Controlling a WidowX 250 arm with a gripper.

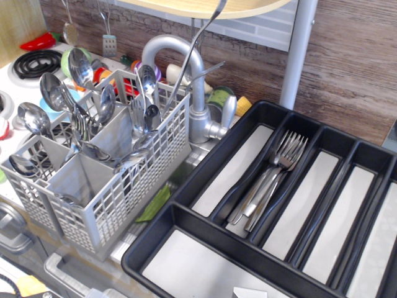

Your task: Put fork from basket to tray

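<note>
The gripper is above the top edge of the frame and out of view. A slim steel fork (200, 38) hangs slanted from the top edge, in front of the faucet. Its lower end reaches down to the back right corner of the grey lattice basket (124, 186). Whether that end is clear of the basket I cannot tell. Another thin steel handle (208, 68) leans out of the same corner. The black tray (186, 230) lies to the right, with several forks (273, 177) in its second long compartment.
Several spoons (59, 93) stand in the basket's left and back compartments. A chrome faucet (186, 56) rises behind the basket. A white post (298, 49) stands behind the tray. A stove burner (37, 62) and kitchen items sit at the far left.
</note>
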